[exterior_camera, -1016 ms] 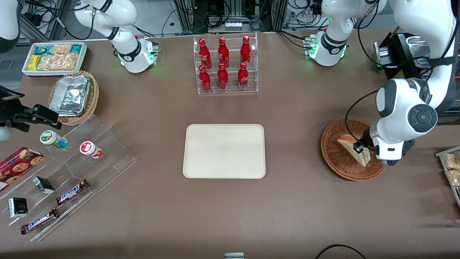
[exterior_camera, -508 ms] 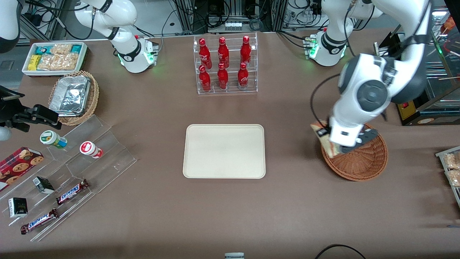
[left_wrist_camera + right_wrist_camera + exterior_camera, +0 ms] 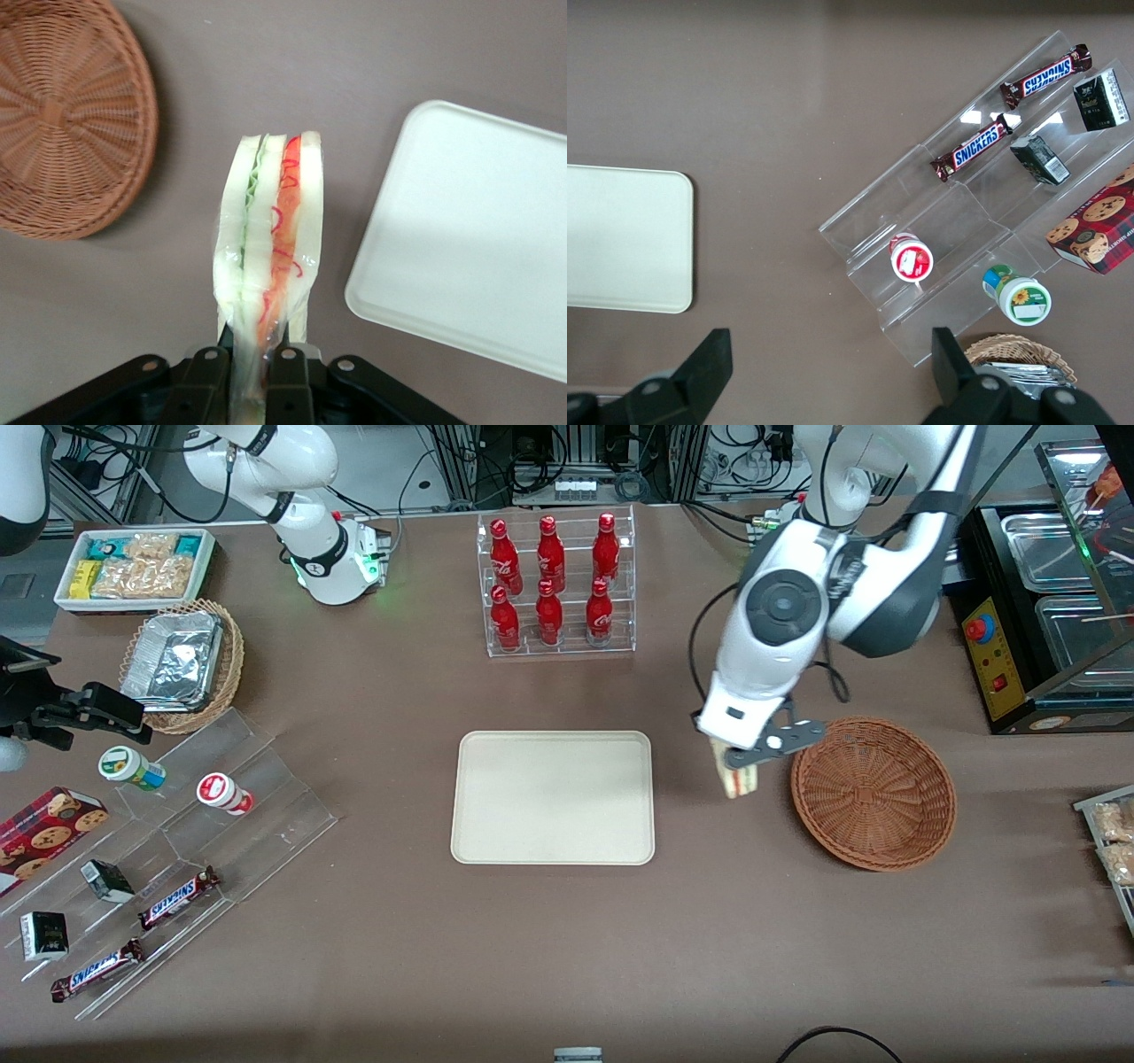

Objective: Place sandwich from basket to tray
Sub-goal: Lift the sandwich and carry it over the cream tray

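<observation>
gripping the sandwich (image 3: 268,239) edge-on, the end effector (image 3: 742,766) hangs above bare worktop (image 3: 567,957) between the basket (image 3: 873,792) and the tray (image 3: 553,797), its fingers (image 3: 285,363) clamped on the wedge's upper end. sandwich clear of both. basket holds nothing; tray likewise bare.

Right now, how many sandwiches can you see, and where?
1. The sandwich is clamped in the gripper, carried above the table between the basket and the tray. The basket holds no other sandwich.
</observation>
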Tool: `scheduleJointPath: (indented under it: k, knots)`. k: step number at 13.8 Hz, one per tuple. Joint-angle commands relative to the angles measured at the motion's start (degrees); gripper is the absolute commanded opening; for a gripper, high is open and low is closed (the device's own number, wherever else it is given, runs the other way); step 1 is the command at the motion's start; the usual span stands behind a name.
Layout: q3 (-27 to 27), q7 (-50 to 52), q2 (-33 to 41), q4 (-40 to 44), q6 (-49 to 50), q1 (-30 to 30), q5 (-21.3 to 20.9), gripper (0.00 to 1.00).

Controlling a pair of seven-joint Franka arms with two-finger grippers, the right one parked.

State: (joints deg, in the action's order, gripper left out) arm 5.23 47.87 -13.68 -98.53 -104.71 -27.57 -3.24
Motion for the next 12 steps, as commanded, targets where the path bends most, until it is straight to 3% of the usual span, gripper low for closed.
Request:
scheduleJointPath:
  k: [1, 5, 12]
  knots:
    - [-0.84, 0.47, -7.04, 6.14, -1.36, -4.15, -0.28, 0.06]
    - [-0.92, 1.69, -13.73, 7.56, -7.6, -9.51, -0.63, 0.06]
    - [-1.19, 3.19, -21.38, 10.63, -15.78, -12.95, -1.07, 0.05]
